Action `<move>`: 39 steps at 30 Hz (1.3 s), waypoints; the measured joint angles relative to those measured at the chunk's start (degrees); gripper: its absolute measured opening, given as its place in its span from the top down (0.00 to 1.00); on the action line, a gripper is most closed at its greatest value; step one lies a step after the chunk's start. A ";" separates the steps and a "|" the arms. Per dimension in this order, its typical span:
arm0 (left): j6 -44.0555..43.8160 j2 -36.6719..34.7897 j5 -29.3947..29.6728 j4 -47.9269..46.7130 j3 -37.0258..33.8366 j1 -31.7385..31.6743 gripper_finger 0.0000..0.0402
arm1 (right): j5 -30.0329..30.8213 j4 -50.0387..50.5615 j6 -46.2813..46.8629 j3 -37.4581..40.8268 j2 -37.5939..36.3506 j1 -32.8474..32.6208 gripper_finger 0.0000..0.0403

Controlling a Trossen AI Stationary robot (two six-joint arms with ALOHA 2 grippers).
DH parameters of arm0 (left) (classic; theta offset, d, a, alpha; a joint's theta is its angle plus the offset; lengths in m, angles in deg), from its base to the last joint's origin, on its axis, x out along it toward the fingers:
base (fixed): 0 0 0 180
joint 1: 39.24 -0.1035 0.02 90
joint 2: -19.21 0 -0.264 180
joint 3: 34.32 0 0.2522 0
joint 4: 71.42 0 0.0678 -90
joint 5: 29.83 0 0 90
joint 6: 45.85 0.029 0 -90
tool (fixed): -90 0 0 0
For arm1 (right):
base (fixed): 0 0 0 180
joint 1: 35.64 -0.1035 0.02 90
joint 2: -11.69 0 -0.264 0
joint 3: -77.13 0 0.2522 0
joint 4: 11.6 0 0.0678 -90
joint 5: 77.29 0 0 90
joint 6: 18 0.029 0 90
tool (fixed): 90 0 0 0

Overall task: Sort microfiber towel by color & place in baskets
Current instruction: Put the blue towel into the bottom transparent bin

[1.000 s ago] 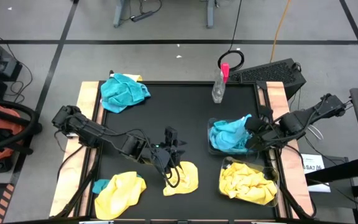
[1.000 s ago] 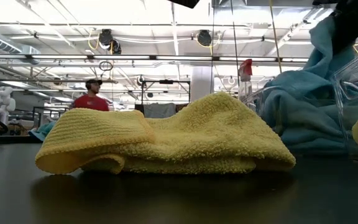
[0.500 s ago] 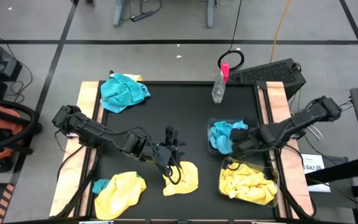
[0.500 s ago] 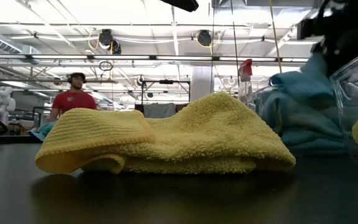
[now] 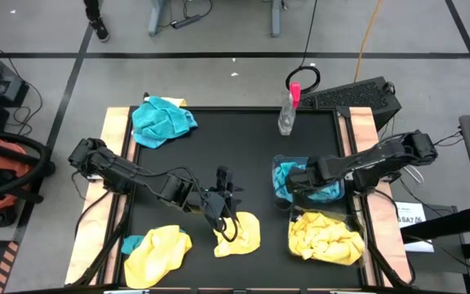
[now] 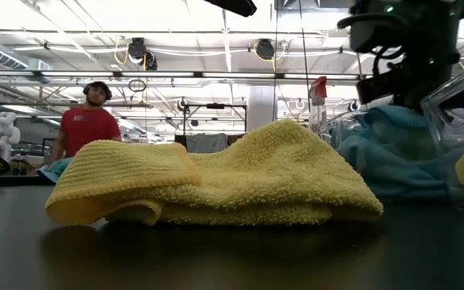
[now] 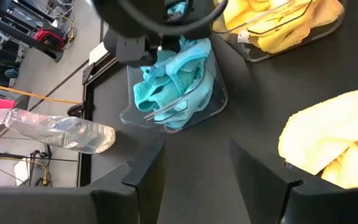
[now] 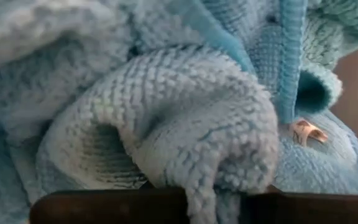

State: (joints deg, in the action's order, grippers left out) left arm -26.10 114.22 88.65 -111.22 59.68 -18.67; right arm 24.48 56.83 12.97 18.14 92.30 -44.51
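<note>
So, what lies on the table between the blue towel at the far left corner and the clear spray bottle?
Nothing: in the high view the black mat is bare between the blue towel and the spray bottle.

Both arms are black throughout, built of chunky jointed segments with rounded housings at the joints. The left arm (image 5: 129,175) carries thin black cables that loop loose near its wrist. The right arm (image 5: 382,159) has a bulkier dark block near its wrist. The left gripper (image 7: 194,165) ends in 2 flat, matte black fingers (image 7: 145,168) with squared edges.
</note>
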 joint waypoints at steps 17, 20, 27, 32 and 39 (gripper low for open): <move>0.21 0.00 -0.44 -0.42 0.00 -0.24 0.54 | -3.10 -2.23 -1.40 -0.62 -8.05 1.42 0.68; 0.10 -0.01 -0.60 -0.44 0.00 -0.80 0.54 | -5.63 -2.27 -1.35 -1.34 -9.76 0.87 0.62; 0.02 0.00 -2.10 -0.48 0.00 -1.36 0.54 | -9.20 3.79 0.06 -6.17 -11.86 -1.18 0.51; 0.04 0.02 -2.34 -0.46 0.00 -1.51 0.54 | -9.05 8.91 0.85 -10.45 -12.86 -2.88 0.46; 0.04 0.00 -3.83 -0.28 0.00 -1.57 0.54 | -8.09 9.41 0.06 -15.39 -13.76 -4.97 0.44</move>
State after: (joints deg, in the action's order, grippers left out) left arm -26.06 114.22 84.82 -111.50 59.68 -20.24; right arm 16.39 66.24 13.04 2.75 78.55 -49.48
